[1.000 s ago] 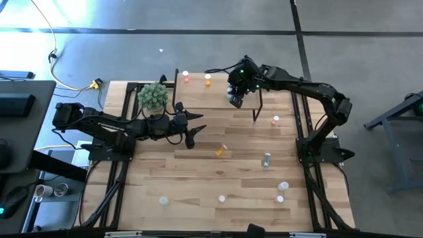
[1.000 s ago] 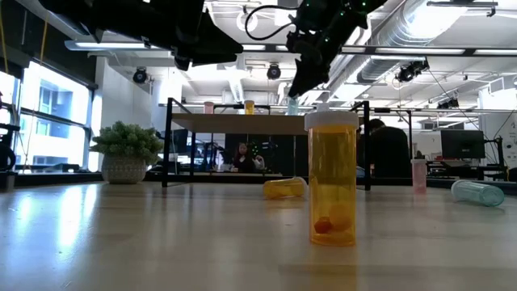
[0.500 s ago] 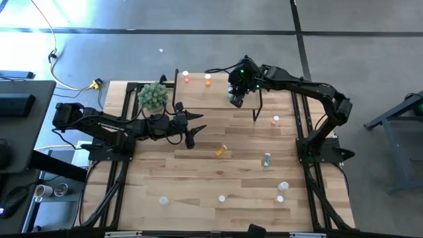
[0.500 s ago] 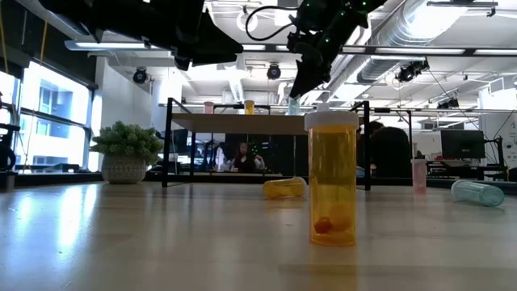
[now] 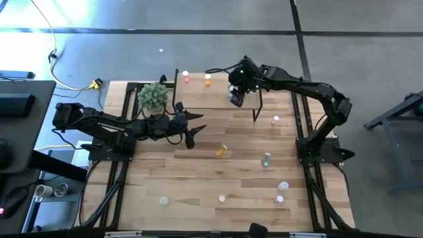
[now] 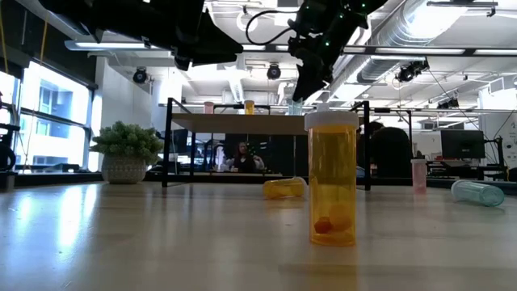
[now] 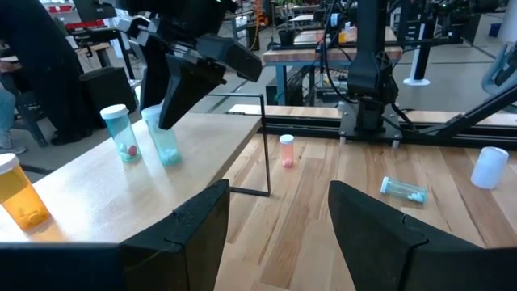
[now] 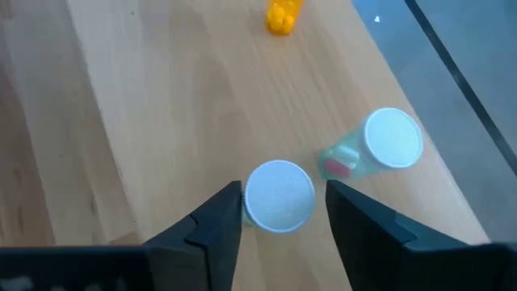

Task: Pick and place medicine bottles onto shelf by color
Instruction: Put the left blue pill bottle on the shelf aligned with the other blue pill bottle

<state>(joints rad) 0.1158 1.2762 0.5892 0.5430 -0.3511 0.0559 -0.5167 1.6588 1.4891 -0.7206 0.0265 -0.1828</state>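
Orange bottle (image 6: 332, 179) nearest the low camera, upright on the table (image 5: 198, 172), white cap, a small red pill at its bottom. Behind it a second orange bottle (image 6: 284, 187) lies on its side; a clear one (image 6: 478, 191) lies off toward the right arm's side, a pink one (image 6: 418, 175) stands beyond it. From above, more white-capped bottles sit scattered along the table's near edge.

Left gripper (image 5: 190, 125) hangs over mid-table near the plant (image 5: 153, 95), fingers spread, nothing between them.

Shelf (image 5: 218, 96) at the far edge. Right gripper (image 8: 279, 212) sits over it, pointing down. Its fingers (image 8: 216, 218) stand just apart from the white cap of a bluish-clear bottle (image 7: 164, 135) that stands on the shelf top; narrow gaps show on both sides, so it is released, not clamped. A second clear bottle (image 7: 119, 132) with a red pill stands just beside it. Farther along the shelf: an orange bottle (image 5: 208, 80) and a pink one (image 5: 186, 77).

A person (image 6: 242, 156) sits in the room behind.
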